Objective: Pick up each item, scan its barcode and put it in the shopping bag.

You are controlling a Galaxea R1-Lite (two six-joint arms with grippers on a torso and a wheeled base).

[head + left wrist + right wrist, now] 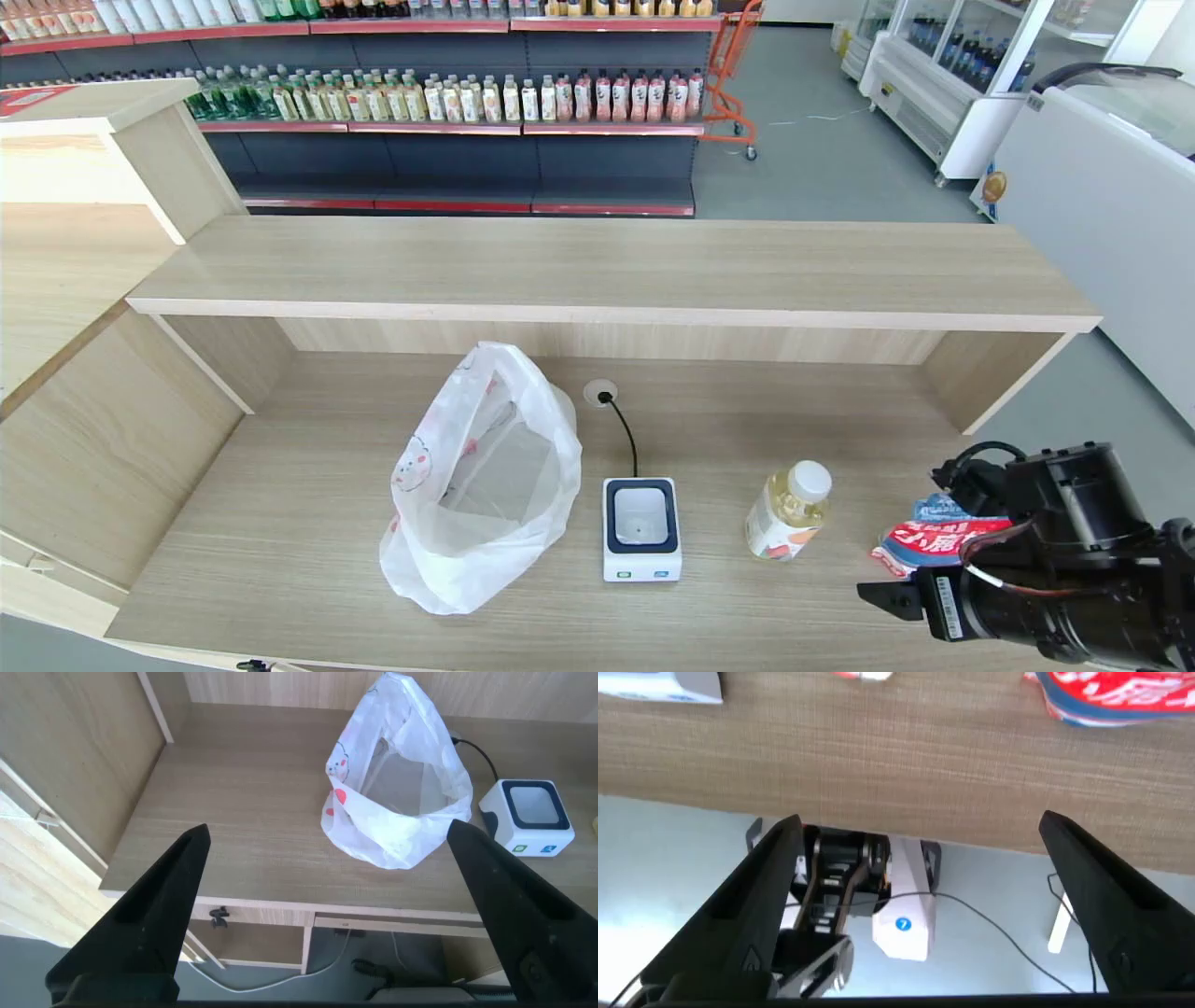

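**Facing the checkout: two items unscanned, right arm nearest**

A bottle (789,513) stands upright toward the right half of the counter (280,523), between the scanner (640,527) at the middle and a red-and-blue snack packet (934,541) lying flat near the front right corner. The white shopping bag (481,485) sits open-mouthed just left of the scanner. The right gripper (920,821) hangs just off the counter's front edge, fingers spread wide and empty. The packet lies just beyond the edge from it and off to one side, its long axis partly hidden by the arm. The left gripper (327,829), equally wide and empty, hovers off the front left corner, with the bag between it and the goods. The right arm looks best placed for the first pick.
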